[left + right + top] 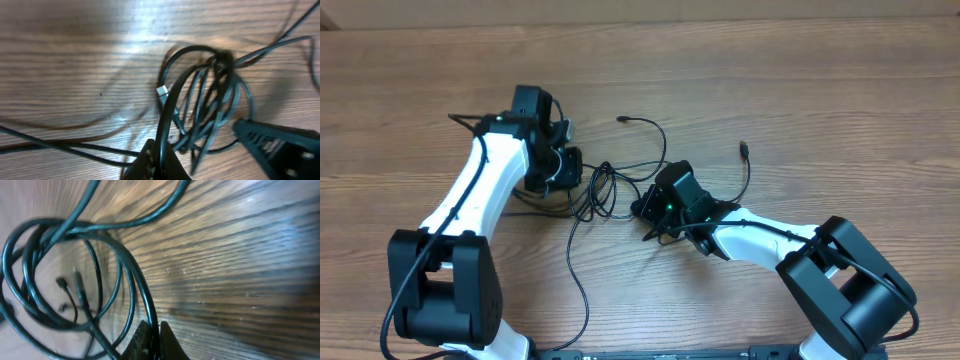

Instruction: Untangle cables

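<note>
Thin black cables (603, 190) lie bunched in a tangle of loops mid-table, between the two arms. One strand trails toward the front edge, another runs back to a plug (621, 121), and a third ends in a plug (744, 150) at the right. My left gripper (565, 172) sits at the tangle's left side, shut on a cable strand (165, 125) that passes between its fingertips. A silver-tipped plug (162, 91) shows beside the loops. My right gripper (642, 207) is at the tangle's right side, shut on a cable strand (148, 305) running up between its fingertips.
The wooden table (800, 80) stretches all around the tangle. The white arms' bases sit at the front left (440, 290) and front right (845, 285). My right gripper's dark body (280, 145) shows at the lower right of the left wrist view.
</note>
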Controlling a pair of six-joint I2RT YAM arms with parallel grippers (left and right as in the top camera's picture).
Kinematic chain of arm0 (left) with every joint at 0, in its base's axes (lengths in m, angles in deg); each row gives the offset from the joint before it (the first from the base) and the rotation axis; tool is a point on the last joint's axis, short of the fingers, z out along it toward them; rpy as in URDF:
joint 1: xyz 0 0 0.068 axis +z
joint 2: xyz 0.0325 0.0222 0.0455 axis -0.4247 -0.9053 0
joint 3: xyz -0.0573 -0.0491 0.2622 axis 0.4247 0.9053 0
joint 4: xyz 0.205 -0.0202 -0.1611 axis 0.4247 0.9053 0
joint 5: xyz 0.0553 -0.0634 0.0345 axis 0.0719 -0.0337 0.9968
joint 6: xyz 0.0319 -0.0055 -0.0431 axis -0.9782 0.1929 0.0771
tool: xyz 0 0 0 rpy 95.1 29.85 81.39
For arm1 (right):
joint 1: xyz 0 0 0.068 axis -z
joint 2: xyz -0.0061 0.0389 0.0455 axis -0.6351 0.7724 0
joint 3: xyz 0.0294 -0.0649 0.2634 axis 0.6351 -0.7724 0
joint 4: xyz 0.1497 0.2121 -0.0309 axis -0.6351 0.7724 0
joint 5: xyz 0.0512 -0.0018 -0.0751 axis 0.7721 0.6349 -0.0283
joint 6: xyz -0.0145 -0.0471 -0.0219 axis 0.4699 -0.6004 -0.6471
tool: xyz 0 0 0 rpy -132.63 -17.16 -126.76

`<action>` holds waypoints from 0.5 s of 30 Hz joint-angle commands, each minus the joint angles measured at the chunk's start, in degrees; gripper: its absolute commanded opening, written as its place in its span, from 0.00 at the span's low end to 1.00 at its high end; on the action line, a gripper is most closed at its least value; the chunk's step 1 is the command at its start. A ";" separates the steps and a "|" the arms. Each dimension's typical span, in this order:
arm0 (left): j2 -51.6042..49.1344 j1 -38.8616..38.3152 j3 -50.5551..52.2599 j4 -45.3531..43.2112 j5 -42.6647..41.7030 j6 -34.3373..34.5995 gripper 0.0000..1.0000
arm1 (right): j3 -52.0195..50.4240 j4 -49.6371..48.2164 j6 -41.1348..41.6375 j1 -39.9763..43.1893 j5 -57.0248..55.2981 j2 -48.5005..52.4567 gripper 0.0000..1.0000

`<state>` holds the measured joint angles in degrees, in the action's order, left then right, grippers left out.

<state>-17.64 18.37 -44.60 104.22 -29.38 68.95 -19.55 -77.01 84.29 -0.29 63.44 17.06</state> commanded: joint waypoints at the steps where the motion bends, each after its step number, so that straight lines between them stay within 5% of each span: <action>1: -0.24 0.09 -3.06 1.46 1.36 -1.92 0.04 | 0.15 -1.70 -7.48 0.44 4.85 -1.49 0.04; 8: -0.24 0.04 -3.04 3.37 9.62 -0.90 0.04 | 0.13 4.90 -14.49 2.93 4.26 -9.53 0.04; 15: -0.24 0.00 -3.04 2.82 9.62 -0.55 0.28 | 0.13 14.08 -14.21 5.22 -4.35 -12.46 0.04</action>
<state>-17.64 18.37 -46.52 107.37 -21.05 68.27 -19.55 -63.86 71.33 4.19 62.96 5.50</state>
